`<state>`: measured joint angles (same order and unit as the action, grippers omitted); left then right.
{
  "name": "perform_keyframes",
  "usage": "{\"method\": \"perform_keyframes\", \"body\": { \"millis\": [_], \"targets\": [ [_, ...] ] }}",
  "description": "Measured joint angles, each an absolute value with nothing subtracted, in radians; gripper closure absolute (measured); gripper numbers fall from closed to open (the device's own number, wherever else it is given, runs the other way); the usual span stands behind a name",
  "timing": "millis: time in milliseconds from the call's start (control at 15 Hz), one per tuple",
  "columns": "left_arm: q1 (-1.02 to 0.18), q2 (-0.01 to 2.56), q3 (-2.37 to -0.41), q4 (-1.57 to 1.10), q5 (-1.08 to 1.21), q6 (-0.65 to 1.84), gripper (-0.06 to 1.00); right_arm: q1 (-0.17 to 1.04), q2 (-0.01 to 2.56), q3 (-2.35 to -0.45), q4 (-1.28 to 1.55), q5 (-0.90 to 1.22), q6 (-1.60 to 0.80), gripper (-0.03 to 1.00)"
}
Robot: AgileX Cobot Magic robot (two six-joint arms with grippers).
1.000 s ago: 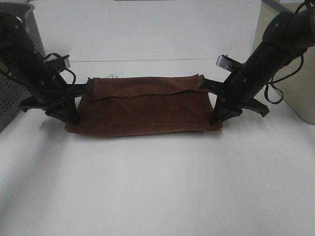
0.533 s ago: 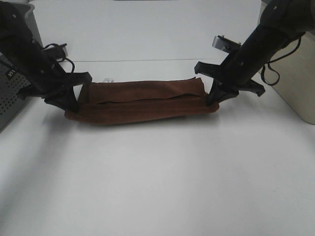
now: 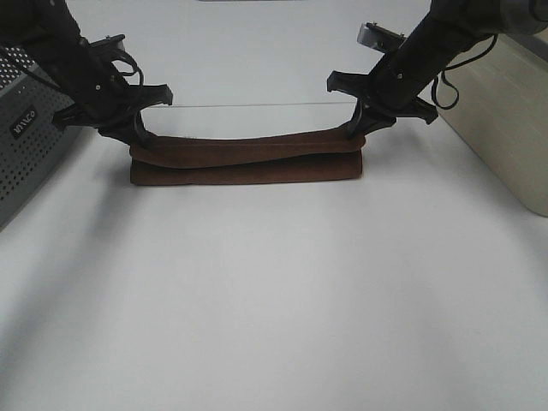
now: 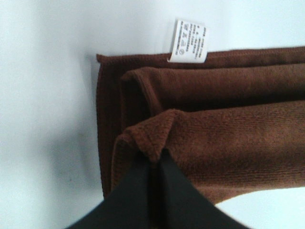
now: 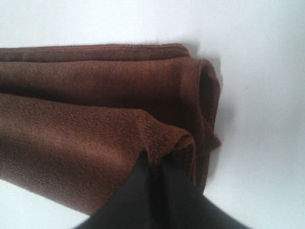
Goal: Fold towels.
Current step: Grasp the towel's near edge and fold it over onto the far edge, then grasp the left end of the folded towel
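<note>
The dark reddish-brown towel (image 3: 248, 161) lies as a long narrow folded band across the far middle of the white table. My left gripper (image 3: 139, 141) is shut on its upper layer at the left end, and my right gripper (image 3: 353, 130) is shut on the upper layer at the right end. The held layer is stretched between them just above the lower folds. In the left wrist view the pinched corner (image 4: 153, 138) shows with the white tag (image 4: 188, 41) beyond it. In the right wrist view the pinched corner (image 5: 162, 138) sits over the stacked folds.
A grey perforated box (image 3: 30, 145) stands at the left edge. A beige box (image 3: 505, 111) stands at the right edge. The white table (image 3: 274, 300) spreads wide in front of the towel.
Both grippers have carried the held towel edge away toward the far side, over the lower part. The towel's visible band went from a broad rectangle to a narrow strip.
</note>
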<state>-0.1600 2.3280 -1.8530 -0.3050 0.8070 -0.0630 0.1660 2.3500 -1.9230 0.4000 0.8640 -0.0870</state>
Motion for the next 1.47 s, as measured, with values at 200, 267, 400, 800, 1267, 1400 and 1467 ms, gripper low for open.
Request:
{"method": "perform_keyframes", "body": {
  "millis": [200,267,400,800,1267,1400,1467],
  "targets": [
    [-0.153,2.381,-1.867,-0.305,0.73,-0.127,0.93,0.166,2.399,-1.942,0.399,0.834,-0.086,0.97],
    [-0.153,2.386,-1.867,-0.307,0.727,-0.13,0.93,0.166,2.401,-1.942,0.399,0.832,-0.085,0.93],
    [-0.153,2.387,-1.868,-0.328,0.727,-0.131,0.92,0.166,2.401,-1.942,0.416,0.832,-0.085,0.65],
    [-0.153,2.387,-1.868,-0.328,0.758,-0.131,0.14,0.165,2.381,-1.942,0.421,0.857,-0.085,0.15],
    [-0.153,2.421,-1.869,-0.329,0.724,-0.13,0.13,0.165,2.357,-1.945,0.414,0.861,-0.082,0.14],
    [-0.153,2.432,-1.871,-0.374,0.7,-0.101,0.2,0.165,2.357,-1.945,0.414,0.86,-0.082,0.14],
    [-0.153,2.436,-1.871,-0.392,0.697,-0.079,0.27,0.165,2.357,-1.945,0.414,0.853,-0.082,0.14]
  ]
}}
